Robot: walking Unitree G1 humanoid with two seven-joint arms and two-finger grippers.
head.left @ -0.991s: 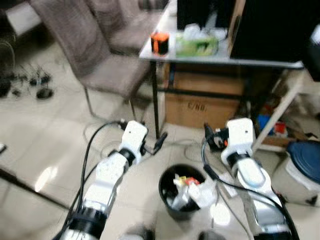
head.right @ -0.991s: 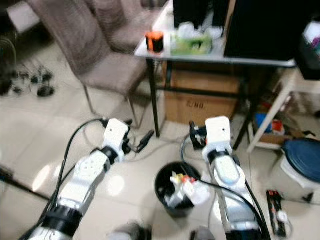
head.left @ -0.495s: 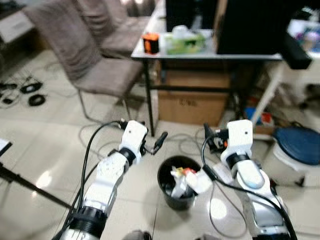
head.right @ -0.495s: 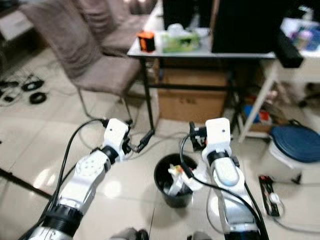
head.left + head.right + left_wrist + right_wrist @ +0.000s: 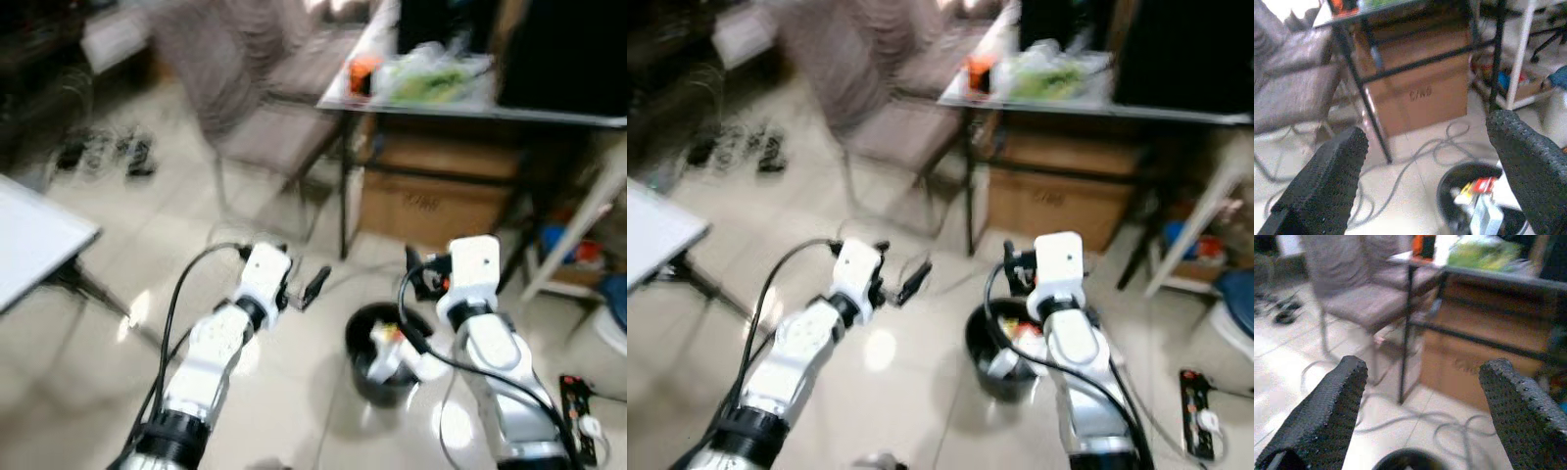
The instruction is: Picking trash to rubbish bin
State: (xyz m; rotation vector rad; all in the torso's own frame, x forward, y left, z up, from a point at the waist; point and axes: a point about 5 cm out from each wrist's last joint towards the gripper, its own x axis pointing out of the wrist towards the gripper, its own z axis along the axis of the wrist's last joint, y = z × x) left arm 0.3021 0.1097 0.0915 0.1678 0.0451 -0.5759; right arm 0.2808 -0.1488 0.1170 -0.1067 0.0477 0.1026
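Pale glossy floor tiles (image 5: 88, 323) surround a small round black rubbish bin (image 5: 384, 354) standing on the floor. White crumpled trash (image 5: 387, 354) with a touch of red and yellow rises to the bin's rim; in the left wrist view the same bin (image 5: 1479, 200) shows a red-and-yellow wrapper among white scraps. Left gripper (image 5: 1425, 181) hovers above the floor just beside the bin, fingers spread wide with nothing between them. Right gripper (image 5: 1420, 416) is held near the bin's far rim, fingers likewise spread and empty; its silver arm (image 5: 490, 352) passes over the bin's right edge. Beyond the bin stands a black-legged table (image 5: 470, 108) carrying an orange can (image 5: 363, 73) and a green packet (image 5: 431, 80), with a cardboard box (image 5: 436, 206) beneath it. Grey cables (image 5: 1449, 144) loop on the tiles between bin and box. A grey upholstered chair (image 5: 265, 108) stands beside the table, left of the bin. Open floor lies left of the bin, bounded by a white board (image 5: 34, 240) on a black stand. A power strip (image 5: 578, 431) lies right of the bin.
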